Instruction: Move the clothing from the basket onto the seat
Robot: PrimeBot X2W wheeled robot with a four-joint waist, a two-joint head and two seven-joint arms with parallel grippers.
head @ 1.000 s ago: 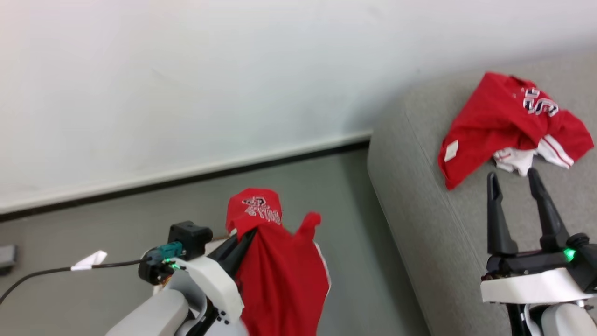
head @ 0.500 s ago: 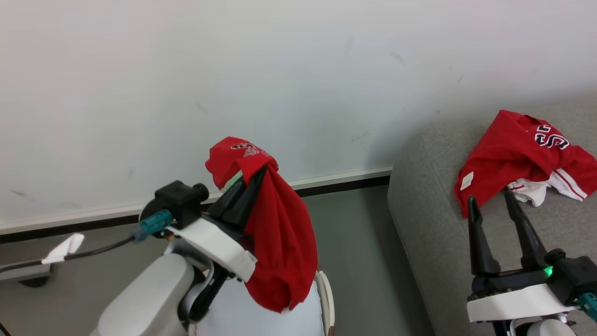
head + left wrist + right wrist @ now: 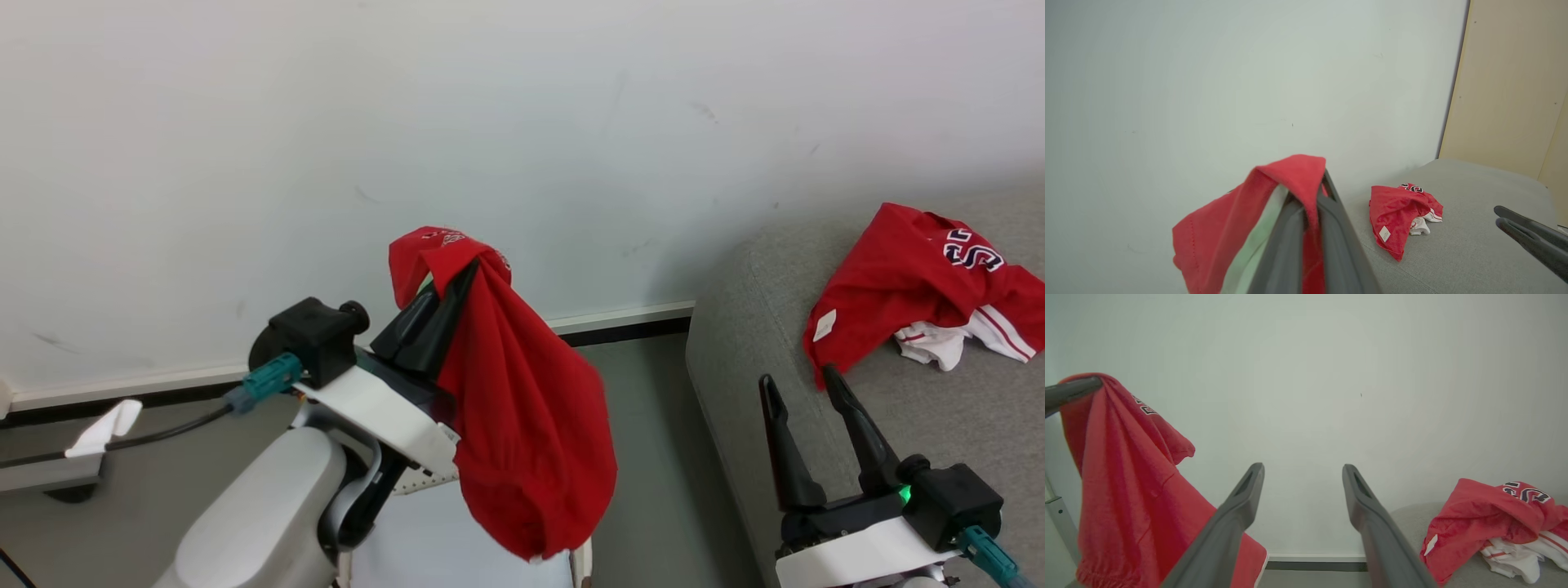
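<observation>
The left gripper (image 3: 457, 282) is clenched on a red garment (image 3: 531, 425) hanging in the air. The right gripper (image 3: 798, 380) is spread and empty at the sofa's (image 3: 939, 433) left edge, near a second garment (image 3: 898, 286).

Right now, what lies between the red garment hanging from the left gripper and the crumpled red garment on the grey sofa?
Head view: bare grey floor and the grey fabric sofa's edge separate the hanging red garment from the crumpled red garment.

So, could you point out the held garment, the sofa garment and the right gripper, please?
held garment (image 3: 522, 408), head view, hanging middle
sofa garment (image 3: 890, 278), head view, red front
right gripper (image 3: 798, 377), head view, between its fingertips
</observation>
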